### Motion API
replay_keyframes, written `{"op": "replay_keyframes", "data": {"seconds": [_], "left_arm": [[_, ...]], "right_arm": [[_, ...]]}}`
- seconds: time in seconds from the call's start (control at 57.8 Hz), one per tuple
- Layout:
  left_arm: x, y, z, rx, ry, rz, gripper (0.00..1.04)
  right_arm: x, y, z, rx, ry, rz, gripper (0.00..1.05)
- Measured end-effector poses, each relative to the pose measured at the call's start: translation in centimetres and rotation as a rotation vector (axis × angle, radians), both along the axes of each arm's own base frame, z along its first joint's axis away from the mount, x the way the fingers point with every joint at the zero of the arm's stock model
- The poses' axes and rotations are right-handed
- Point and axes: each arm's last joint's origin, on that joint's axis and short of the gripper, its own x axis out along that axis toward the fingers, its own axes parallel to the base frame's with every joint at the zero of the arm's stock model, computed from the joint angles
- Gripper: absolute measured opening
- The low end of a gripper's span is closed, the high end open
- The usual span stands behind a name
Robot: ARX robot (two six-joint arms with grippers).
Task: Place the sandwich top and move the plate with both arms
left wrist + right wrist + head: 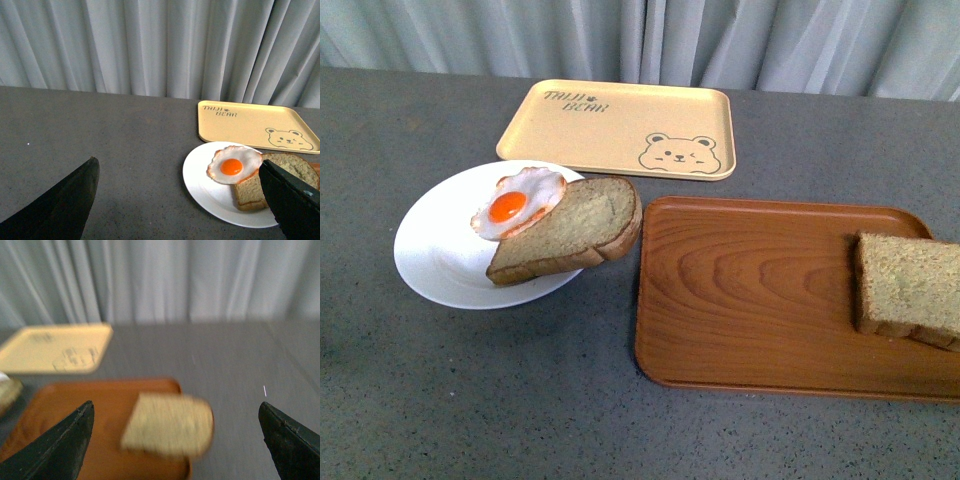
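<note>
Step in hand: pick up the sandwich top. It lies flat on the wooden tray, at that tray's right end, well apart from the plate. The plate stands on the desk, just left of the wooden tray. It carries a bottom slice with a fried egg on it. That slice overhangs the plate's right rim.

My right end effector is released and empty, jaws spread wide, with the sandwich top ahead between them. The right wrist view is blurred, so the slice's edges are uncertain; it appears to stop short of the tray's near rim. My left end effector is likewise released and empty, near the plate.

Procedure, as I judge it:
1. Centre the right jaws over the sandwich top and close on two opposite crust edges.
2. Grip lightly; bread probably compresses.
3. Lift clear of the tray's rim before carrying left.
4. Seat the top squarely over egg and bottom slice. The overhang may tip under an off-centre load.
5. Hold the left end effector off the plate until the top is seated.
</note>
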Motion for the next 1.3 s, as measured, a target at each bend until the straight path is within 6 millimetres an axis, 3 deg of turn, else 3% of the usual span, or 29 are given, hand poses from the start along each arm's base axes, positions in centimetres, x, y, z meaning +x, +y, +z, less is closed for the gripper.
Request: {"op": "replay_keyframes", "data": {"seconds": [0.138, 0.208, 0.398, 0.553, 0.882, 1.297], "left_arm": [[0.0, 0.0, 0.0, 0.0, 0.0, -0.001, 0.96], [0.0, 0.0, 0.0, 0.0, 0.0, 0.0, 0.96], [0.0, 0.0, 0.0, 0.0, 0.0, 0.0, 0.96], [0.0, 0.0, 0.0, 0.0, 0.0, 0.0, 0.96], [0.0, 0.0, 0.0, 0.0, 0.0, 0.0, 0.96], [0.0, 0.0, 0.0, 0.0, 0.0, 0.0, 0.96]], "right_arm": [[2.6, -2.0, 0.8, 0.116, 0.047, -0.055, 0.96], [4.9, -3.5, 0.8, 0.158, 0.044, -0.058, 0.96], [10.5, -4.9, -2.9, 0.246, 0.133, 0.046, 0.96], [13.2, -5.2, -6.0, 0.268, 0.232, 0.038, 0.96], [14.6, -4.9, -9.7, 0.336, 0.346, 0.041, 0.96], [15.6, -4.9, -11.0, 0.387, 0.373, 0.025, 0.96]]}}
